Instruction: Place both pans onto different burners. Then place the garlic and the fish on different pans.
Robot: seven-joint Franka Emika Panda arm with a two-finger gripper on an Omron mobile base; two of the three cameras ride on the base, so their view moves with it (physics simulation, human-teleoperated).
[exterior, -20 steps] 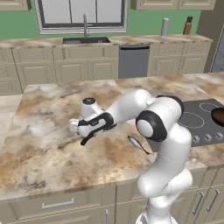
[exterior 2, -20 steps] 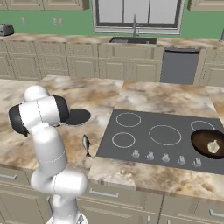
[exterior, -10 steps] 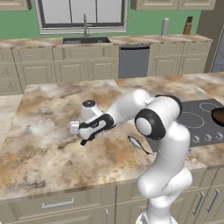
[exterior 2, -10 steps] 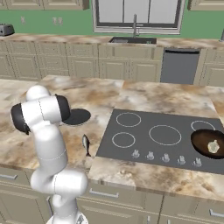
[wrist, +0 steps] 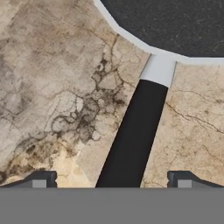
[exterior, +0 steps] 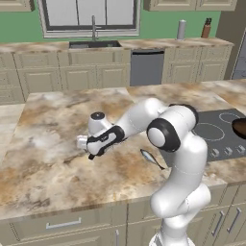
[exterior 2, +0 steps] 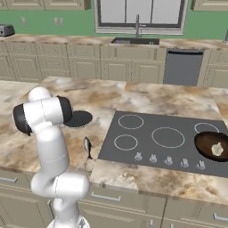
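Observation:
The flat black pan [wrist: 175,22] lies on the marble counter, and its long black handle [wrist: 133,140] runs down between my open gripper [wrist: 111,180]. One fingertip stands on each side of the handle, touching nothing. From the left base my gripper [exterior: 90,148] hangs low over the counter, left of the fish [exterior: 151,157]. In the right base view the black pan [exterior 2: 79,119] peeks out from behind my arm, with the fish [exterior 2: 87,146] in front of it. The brown pan [exterior 2: 213,146] sits at the cooktop's right front on a burner, with the garlic [exterior 2: 217,149] inside. The other burners [exterior 2: 168,137] are bare.
The dark glass cooktop [exterior 2: 147,151] has a row of small knobs [exterior 2: 169,161] along its front edge. A sink [exterior: 93,44] and cabinets line the back wall. My own arm [exterior: 166,134] arches between the cooktop and the gripper.
My gripper has sunk a little lower, toward the counter and the pan handle. Its jaws have stayed open. The pans, fish and garlic have not moved.

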